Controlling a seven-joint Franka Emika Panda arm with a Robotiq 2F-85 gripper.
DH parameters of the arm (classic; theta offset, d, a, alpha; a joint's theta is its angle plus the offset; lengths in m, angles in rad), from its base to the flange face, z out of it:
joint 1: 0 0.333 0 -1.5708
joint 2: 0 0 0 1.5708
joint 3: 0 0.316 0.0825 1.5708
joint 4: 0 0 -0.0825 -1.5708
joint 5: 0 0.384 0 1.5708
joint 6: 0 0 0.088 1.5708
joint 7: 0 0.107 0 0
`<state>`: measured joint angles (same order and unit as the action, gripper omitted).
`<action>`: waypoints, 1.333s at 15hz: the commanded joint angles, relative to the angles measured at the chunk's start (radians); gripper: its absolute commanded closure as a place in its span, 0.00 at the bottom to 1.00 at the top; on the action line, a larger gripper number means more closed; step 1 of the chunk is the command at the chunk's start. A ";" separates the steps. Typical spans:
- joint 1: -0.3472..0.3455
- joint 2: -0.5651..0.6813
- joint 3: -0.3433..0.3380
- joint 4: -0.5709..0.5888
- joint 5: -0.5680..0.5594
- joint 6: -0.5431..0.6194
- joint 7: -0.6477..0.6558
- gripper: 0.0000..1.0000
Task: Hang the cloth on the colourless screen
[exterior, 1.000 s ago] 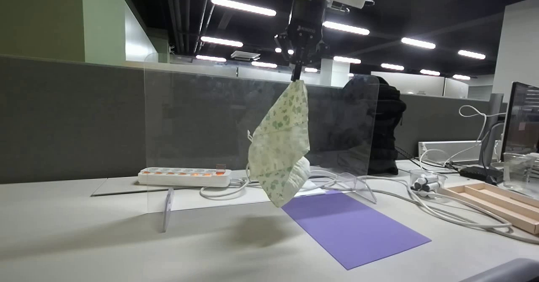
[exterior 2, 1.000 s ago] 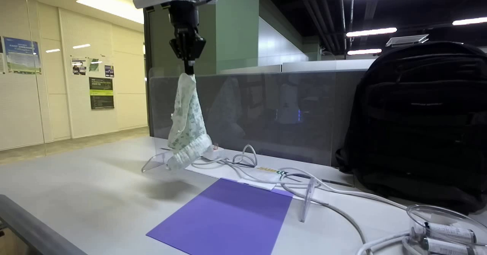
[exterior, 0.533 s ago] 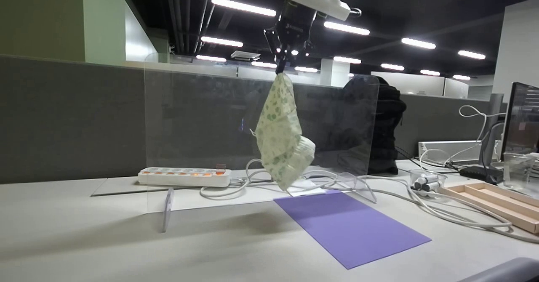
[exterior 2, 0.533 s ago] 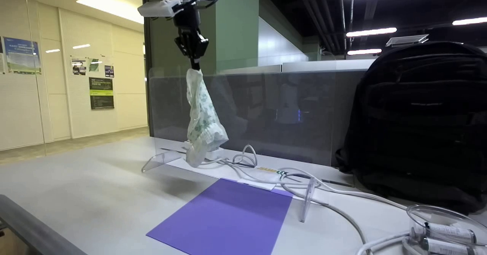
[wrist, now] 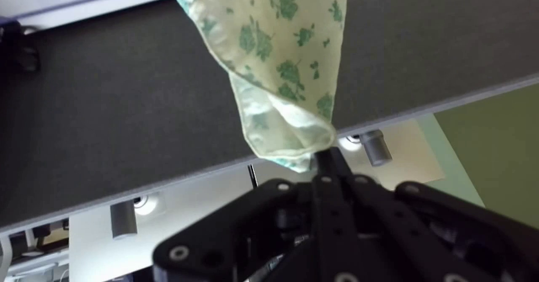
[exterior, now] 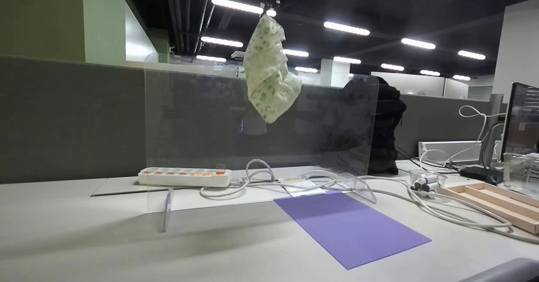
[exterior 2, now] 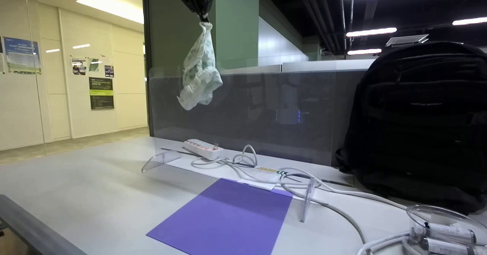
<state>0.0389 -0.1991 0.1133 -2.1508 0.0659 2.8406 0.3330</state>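
Note:
The cloth (exterior: 269,71) is pale with green leaf prints and hangs crumpled in the air from my gripper (exterior: 264,13). It also shows in an exterior view (exterior 2: 201,70) and in the wrist view (wrist: 286,50). My gripper (exterior 2: 204,19) is shut on the cloth's upper end; its fingertips (wrist: 327,152) are together in the wrist view. The colourless screen (exterior: 193,118) is a clear upright panel on the table, also in an exterior view (exterior 2: 266,114). The gripper is higher than the screen's top edge in both exterior views. The cloth's lower part overlaps the panel there. I cannot make out the screen in the wrist view.
Clear feet (exterior: 167,210) prop the screen. A power strip (exterior: 185,177) and white cables (exterior 2: 247,171) lie at its base. A purple sheet (exterior: 351,227) lies in front. A black backpack (exterior 2: 414,125) and a grey partition (exterior: 71,122) stand behind. A wooden tray (exterior: 497,204) is at the side.
My gripper has risen well up with the cloth still in it, drifting left in one exterior view and right in the other. The cloth's lower end is now far above the table.

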 commanded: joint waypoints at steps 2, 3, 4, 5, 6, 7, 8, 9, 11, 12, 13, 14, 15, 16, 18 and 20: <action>-0.078 0.007 0.052 0.039 -0.132 0.047 0.153 1.00; -0.094 0.014 0.056 0.037 -0.150 0.055 0.169 1.00; -0.113 0.026 0.060 0.034 -0.170 0.064 0.189 1.00; -0.135 0.042 0.064 0.033 -0.193 0.072 0.213 1.00; -0.155 0.059 0.065 0.033 -0.213 0.079 0.235 1.00; -0.173 0.076 0.067 0.035 -0.235 0.081 0.257 1.00; -0.189 0.095 0.066 0.037 -0.257 0.087 0.279 1.00; -0.201 0.115 0.064 0.040 -0.275 0.091 0.298 1.00; -0.222 0.149 0.060 0.047 -0.313 0.103 0.339 1.00; -0.231 0.166 0.058 0.051 -0.333 0.112 0.363 1.00; -0.239 0.180 0.055 0.056 -0.353 0.119 0.387 1.00; -0.247 0.196 0.052 0.061 -0.379 0.130 0.417 1.00; -0.254 0.208 0.048 0.067 -0.408 0.136 0.448 1.00; -0.261 0.225 0.042 0.078 -0.443 0.143 0.486 1.00; -0.271 0.256 0.027 0.109 -0.520 0.141 0.567 1.00; -0.270 0.289 0.006 0.145 -0.595 0.131 0.648 1.00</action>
<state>-0.2285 0.0314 0.1427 -2.0855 -0.4276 2.9811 0.8477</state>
